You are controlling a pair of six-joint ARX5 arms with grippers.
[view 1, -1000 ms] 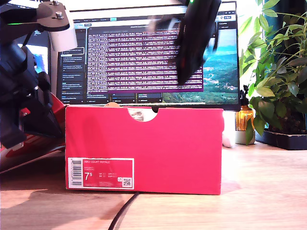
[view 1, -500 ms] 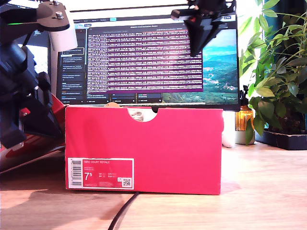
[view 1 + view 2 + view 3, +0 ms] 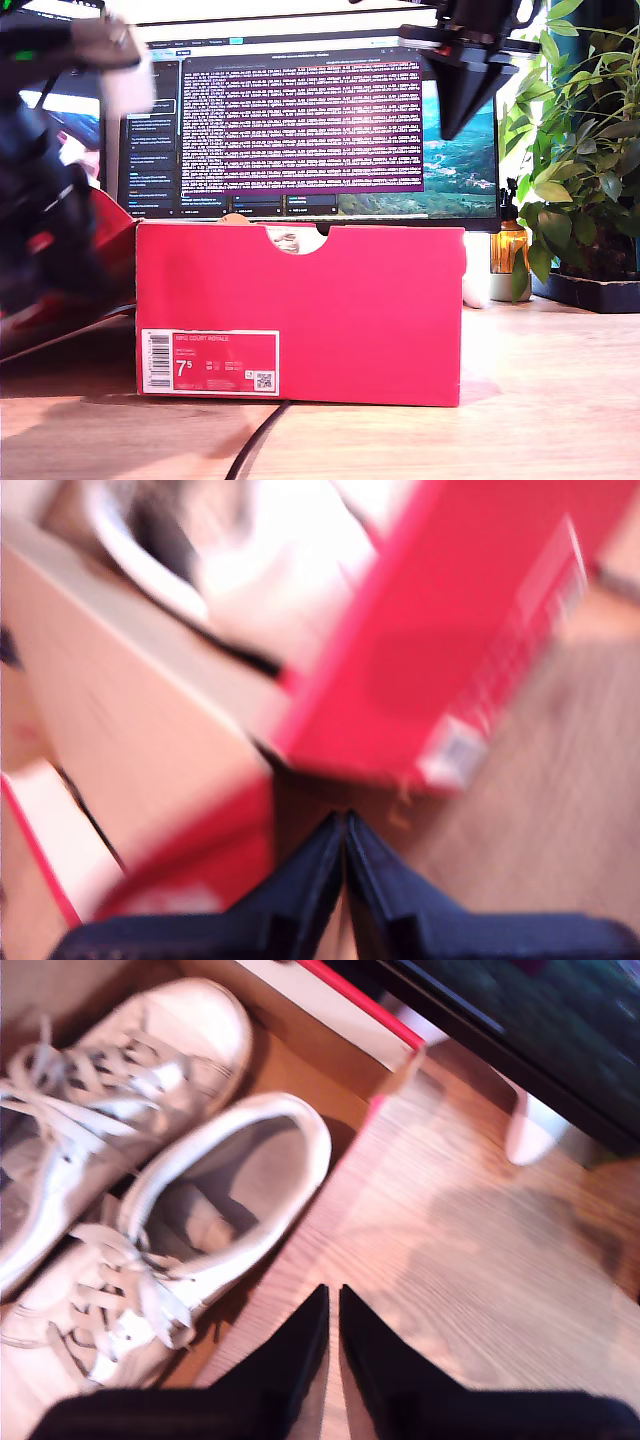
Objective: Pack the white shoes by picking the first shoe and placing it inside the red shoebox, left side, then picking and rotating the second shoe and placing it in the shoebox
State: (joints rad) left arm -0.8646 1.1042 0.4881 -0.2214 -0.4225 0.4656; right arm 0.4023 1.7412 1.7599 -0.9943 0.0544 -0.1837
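Since half a second ago, the black arm high in the exterior view has swung further toward that view's right, and the arm at that view's left has gone blurred with motion. Both white leather low-top sneakers (image 3: 130,1210) lie side by side inside the red cardboard shoebox (image 3: 300,310), toes pointing opposite ways, laces loose. The shoebox stands on the wooden tabletop (image 3: 550,390), its white barcode label (image 3: 210,361) facing the exterior camera, a black cable (image 3: 255,445) running out from under it. My second claw (image 3: 333,1305) hangs over the tabletop just beside the box — tips nearly together, holding nothing. My first claw (image 3: 345,830) is also pinched closed and empty, beside the box's red wall. Behind stand a computer monitor (image 3: 300,130) and a leafy green potted plant (image 3: 580,150).
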